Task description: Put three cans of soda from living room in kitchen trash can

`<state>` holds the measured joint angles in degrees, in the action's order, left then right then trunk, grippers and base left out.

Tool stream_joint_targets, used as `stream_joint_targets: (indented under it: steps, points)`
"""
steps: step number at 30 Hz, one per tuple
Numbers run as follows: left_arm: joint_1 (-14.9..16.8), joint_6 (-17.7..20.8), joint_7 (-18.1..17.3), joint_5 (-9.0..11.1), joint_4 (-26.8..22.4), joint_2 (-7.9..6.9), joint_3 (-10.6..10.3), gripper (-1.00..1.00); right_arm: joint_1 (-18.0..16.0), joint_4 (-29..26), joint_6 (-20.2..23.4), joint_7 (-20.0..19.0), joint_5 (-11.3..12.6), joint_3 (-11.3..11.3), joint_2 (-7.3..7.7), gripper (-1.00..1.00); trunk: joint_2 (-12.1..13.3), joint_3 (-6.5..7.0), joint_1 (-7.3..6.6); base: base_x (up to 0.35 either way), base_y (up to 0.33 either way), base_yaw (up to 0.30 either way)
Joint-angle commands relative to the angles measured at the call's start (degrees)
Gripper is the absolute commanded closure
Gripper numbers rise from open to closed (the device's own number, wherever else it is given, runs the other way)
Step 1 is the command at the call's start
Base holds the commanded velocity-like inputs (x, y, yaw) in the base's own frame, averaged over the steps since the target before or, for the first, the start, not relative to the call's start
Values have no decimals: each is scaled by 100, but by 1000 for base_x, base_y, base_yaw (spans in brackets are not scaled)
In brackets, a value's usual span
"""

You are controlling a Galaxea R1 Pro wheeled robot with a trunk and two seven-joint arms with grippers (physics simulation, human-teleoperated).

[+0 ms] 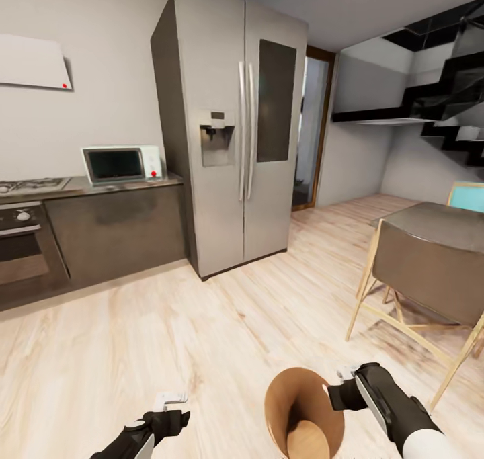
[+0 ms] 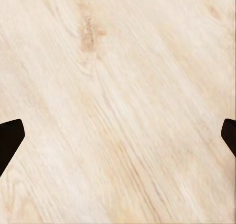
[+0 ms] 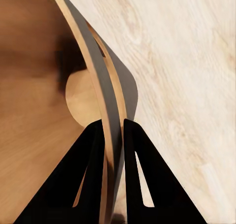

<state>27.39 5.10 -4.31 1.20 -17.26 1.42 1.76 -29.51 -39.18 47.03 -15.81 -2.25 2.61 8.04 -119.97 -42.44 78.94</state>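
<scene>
the right gripper is pinching the wall of the tash can, one finger inside the tan interior and one on the grey outside, the two nearly pressed together with only the thin rim between them. in the head view the bin is hanging above the wood floor just in front of the robot, tilting so its mouth and round bottom are facing the camera; no soda can is showing inside it. the left gripper is hanging beside it over bare floor, fingers spread wide and holding nothing.

the risk, as i'm judging it: the grip is on a thin curved wall near a handle slot, so the bin could be slipping or swinging out if the arm is moving fast, and a tilted bin may be rolling or spilling whatever goes in. the chair at the table's near corner is standing close on the right, and carrying the bin could be knocking it. farther off, the fridge is rising beside the counter's end.
</scene>
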Motion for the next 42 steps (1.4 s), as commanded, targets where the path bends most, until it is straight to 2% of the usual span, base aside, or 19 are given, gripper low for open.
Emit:
stream_joint_targets:
  steps: [1,15,19,23,42]
  points:
    - [0,0,0,-2,1,-1,0,-100,-2,-2,17,-37,62,-5,5,100,0,1,0,0,0,-286]
    - [0,-17,0,-12,-22,7,-4,-100,-2,6,30,-93,62,35,55,100,0,-15,0,0,0,-274]
    - [-1,-18,0,-12,-23,7,-5,-100,-2,1,31,-446,18,37,87,100,0,-40,0,0,0,-201]
    - [-1,-18,0,-11,-23,7,-8,-100,-2,-1,33,-597,0,39,121,100,0,-66,0,0,0,-210]
    - [1,-18,0,-12,-23,7,-9,-100,-2,2,43,-659,9,46,136,100,0,-166,0,0,0,-239]
